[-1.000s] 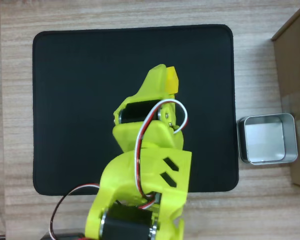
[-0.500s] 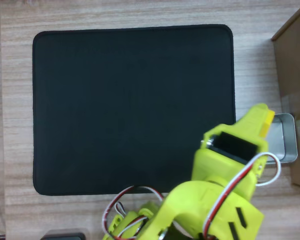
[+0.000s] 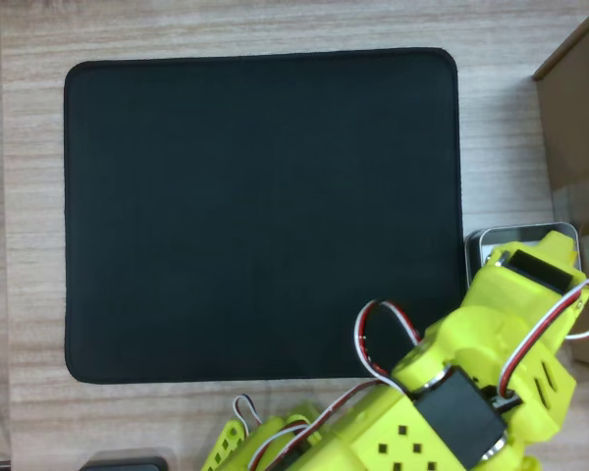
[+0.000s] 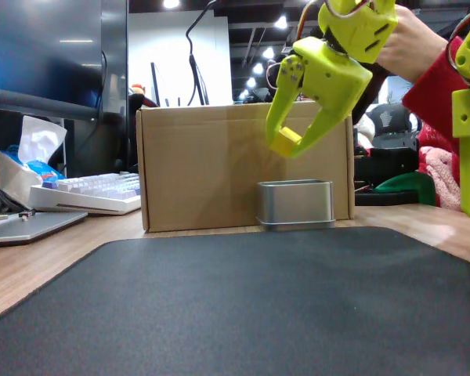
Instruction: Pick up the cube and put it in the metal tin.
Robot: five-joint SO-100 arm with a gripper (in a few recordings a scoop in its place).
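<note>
Above tin [image 4: 295, 204]: cube [image 4: 284, 142] (pincer-held [image 4: 294, 139]).

Fixed view: the metal tin [image 4: 295, 204] stands on the table [image 4: 31, 262] at the far edge of the mat [image 4: 243, 305], directly in front of the cardboard box [image 4: 196, 164]. The gripper [image 4: 296, 142] hangs above the tin, apart from it, with the cube [image 4: 285, 142] between its fingertips. A keyboard [image 4: 90, 193] lies left of the box. Overhead view: the tin [image 3: 515, 235] sits just right of the mat [image 3: 260, 211], largely under the arm [image 3: 491, 363]; whether tin and box [image 3: 576, 118] touch cannot be told.
</note>
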